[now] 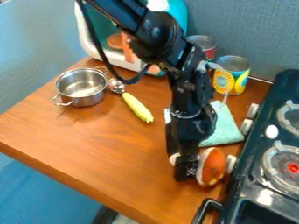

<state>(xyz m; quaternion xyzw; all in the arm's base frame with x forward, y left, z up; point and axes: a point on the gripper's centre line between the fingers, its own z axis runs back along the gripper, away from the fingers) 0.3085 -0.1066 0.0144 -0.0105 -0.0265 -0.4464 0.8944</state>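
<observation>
The black gripper (187, 169) hangs low over the right front part of the wooden table, pointing down. Right against its right side, as seen here, is a roundish orange toy food piece (212, 166) with a pale rim, tilted with its orange face to the right. A small whitish bit shows at the gripper's left side; whether it belongs to the same piece I cannot tell. Behind the gripper lies a light teal cloth (223, 127). A yellow corn cob (137, 107) lies farther left, beside a silver ladle or spoon (116, 85) and a two-handled metal pot (81, 87).
The dark stove (243, 192) with white knobs and burners runs along the right side, close to the orange piece. Two open cans, one yellow and blue (232, 75), stand at the back by the wall. A white and teal toy appliance (86, 40) stands at the back left.
</observation>
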